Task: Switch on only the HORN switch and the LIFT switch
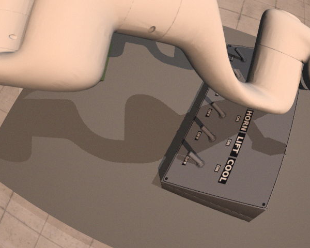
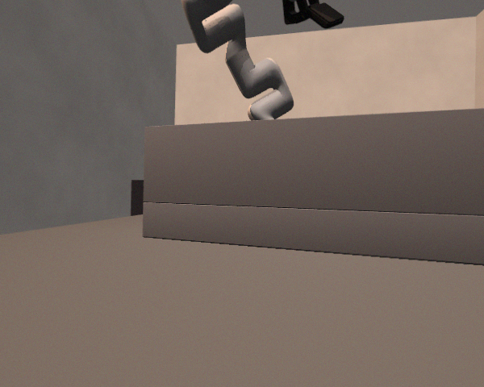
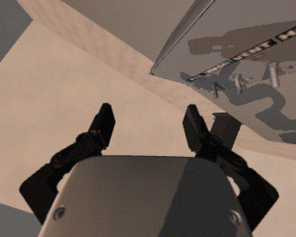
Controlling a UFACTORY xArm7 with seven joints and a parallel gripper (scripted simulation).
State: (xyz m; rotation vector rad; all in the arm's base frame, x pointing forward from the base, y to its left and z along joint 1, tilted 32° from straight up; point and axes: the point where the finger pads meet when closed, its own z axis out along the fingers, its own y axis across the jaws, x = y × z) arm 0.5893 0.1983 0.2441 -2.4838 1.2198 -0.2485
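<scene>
Top view: console [image 1: 246, 179] [image 2: 317, 166] [image 3: 232, 25] on the table surface [image 1: 96, 202] [image 2: 234, 312] [image 3: 291, 118], set in from the curved lower-left edge, far end toward the upper edge. HORN switch [image 1: 218, 109] and LIFT switch [image 1: 207, 133] both leaning to their OFF tags, on the side facing the surface's left corner. Same lean on the COOL switch [image 1: 196, 158], nearest the console's lower end. Two more levers farther up, partly crowded by the arm [image 1: 70, 53] [image 2: 267, 79] (labels hidden, can't read them). Green thing [image 1: 105, 69] mostly under the arm, between the surface's left and upper edges.

Exterior view: long side of console across the frame, near part of the surface in front of it. Arm behind, gripper [image 2: 310, 12] [image 3: 148, 113] up above console level, well apart from it (dark fingers, partly cut off by the frame top). No telling switch positions from here.

Wrist view: gripper spread wide, nothing between the fingertips. Console off to the upper right, one corner pointing left, three levers visible past the label strip (too small to match to names). Dark block [image 3: 227, 129] partly behind the right-hand finger in the frame.
</scene>
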